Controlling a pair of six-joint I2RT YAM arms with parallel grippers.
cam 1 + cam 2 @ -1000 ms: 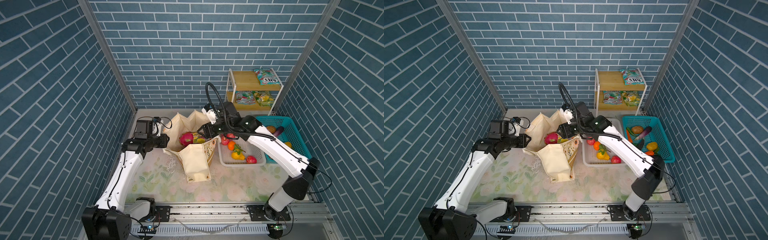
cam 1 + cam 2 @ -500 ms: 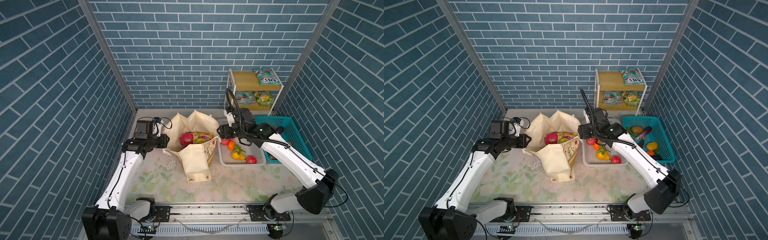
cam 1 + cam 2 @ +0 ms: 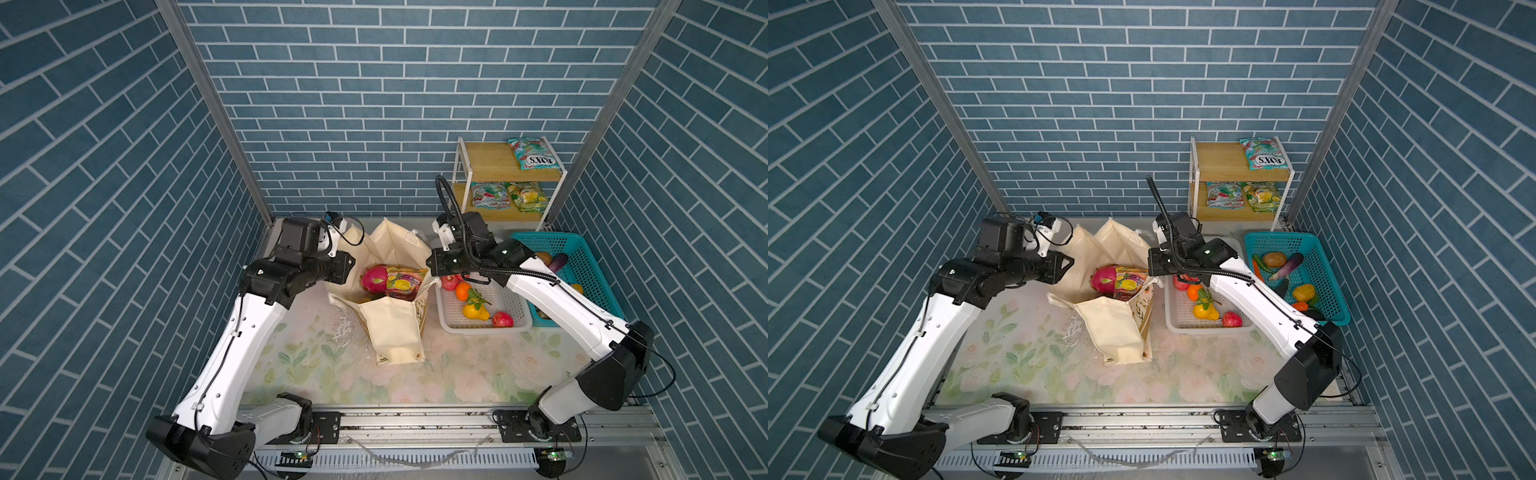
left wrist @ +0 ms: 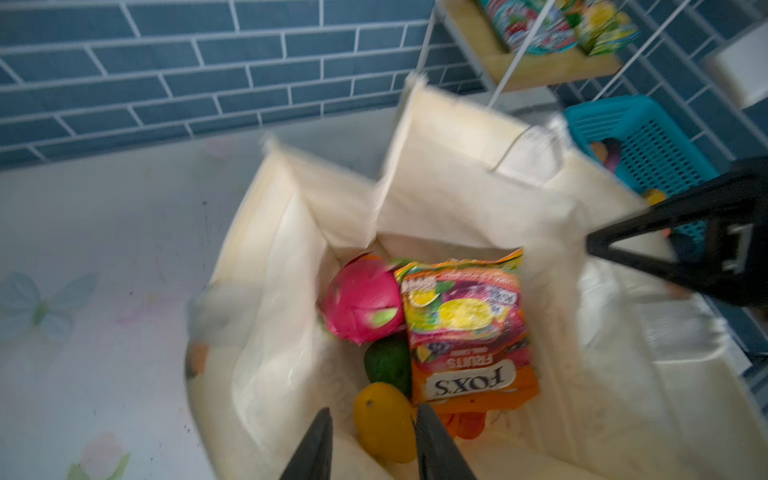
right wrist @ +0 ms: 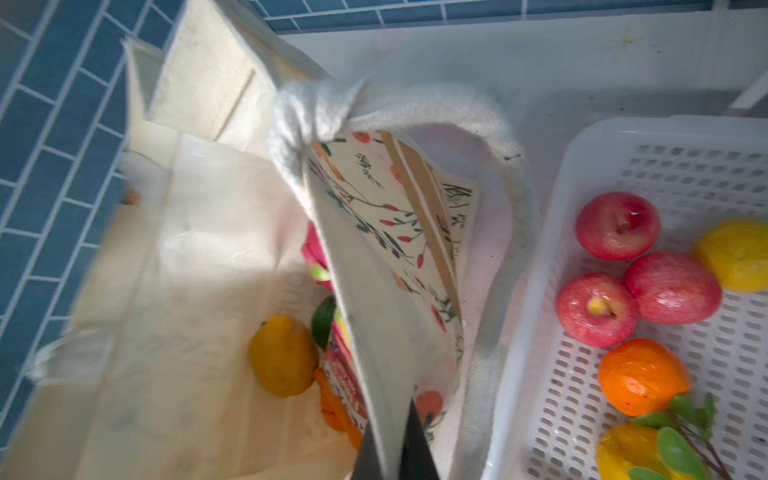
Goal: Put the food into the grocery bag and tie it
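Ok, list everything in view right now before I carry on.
grocery bag: one, cream, table centre
dragon fruit: one, pink, in bag
bagged packet: one, orange-red, in bag
yellow fruit: one, yellow, in bag
green fruit: one, dark green, in bag
white basket: one, white, right of bag
red apples: at least three, red, white basket
orange: one, orange, white basket
yellow pieces: two, yellow, white basket
teal basket: one, teal, far right
vegetables: several, mixed colours, teal basket
shelf: one, wood, back right
shelf packets: three, colourful, one top, two lower
table: one, floral cover, under everything
left gripper: black, open over bag mouth
right gripper: black, shut on bag wall
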